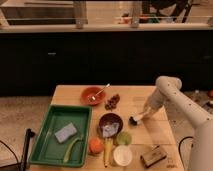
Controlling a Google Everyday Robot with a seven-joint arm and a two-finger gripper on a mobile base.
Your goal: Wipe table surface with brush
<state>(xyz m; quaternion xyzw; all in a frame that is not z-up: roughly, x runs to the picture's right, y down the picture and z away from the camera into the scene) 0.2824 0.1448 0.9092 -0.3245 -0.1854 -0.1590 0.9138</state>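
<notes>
The table surface point(137, 97) is a light tan wooden top that bears everything. The brush point(135, 120) has a dark round bristle head resting on the table right of the brown bowl, and its whitish handle runs up and right into my gripper point(145, 114). The gripper hangs from the white arm point(167, 87) over the table's right half and is shut on the brush handle. The bristles touch the wood.
Green tray point(45, 150) at the left holds a grey-blue sponge point(66, 132) and a green vegetable point(71, 148). Also on the table are an orange bowl point(90, 96) with spoon point(103, 90), a dark red cluster point(112, 102), brown bowl point(110, 121), green apple point(124, 138), orange point(95, 145), banana point(106, 152), white cup point(122, 156) and brown block point(153, 156).
</notes>
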